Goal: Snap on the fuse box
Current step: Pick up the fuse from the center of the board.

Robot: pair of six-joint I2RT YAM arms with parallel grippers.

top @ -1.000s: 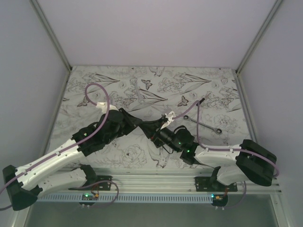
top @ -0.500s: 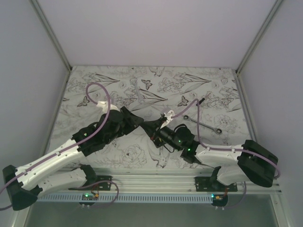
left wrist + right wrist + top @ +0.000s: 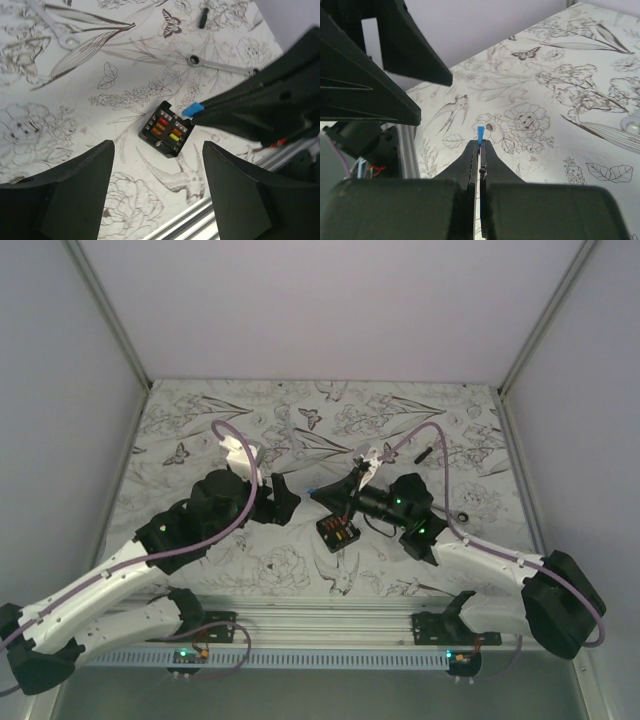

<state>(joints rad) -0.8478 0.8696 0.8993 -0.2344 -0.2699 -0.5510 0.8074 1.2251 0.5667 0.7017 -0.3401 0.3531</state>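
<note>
The fuse box [image 3: 338, 532] is a small black square box with orange, red and yellow pieces inside, lying flat on the flowered table. In the left wrist view the fuse box [image 3: 165, 129] lies just beyond my open left gripper [image 3: 157, 159], which holds nothing. My left gripper [image 3: 284, 500] hangs to the box's upper left. My right gripper [image 3: 480, 144] is shut on a small blue piece [image 3: 480, 134] that sticks out past its tips. Seen from above, the right gripper [image 3: 322, 494] hovers just above the box's far edge, with the blue piece [image 3: 192, 110] beyond the box's upper left corner.
A metal wrench [image 3: 220, 65] lies beyond the box, and a second wrench [image 3: 55, 30] lies at the far left. A short black stick [image 3: 424, 453] lies near the back right. The aluminium rail [image 3: 330, 612] runs along the near table edge. The two grippers are close together.
My left gripper has opened, and the fuse box now lies uncovered on the table. My right gripper has shut on the blue piece and shifted a little to the right.
</note>
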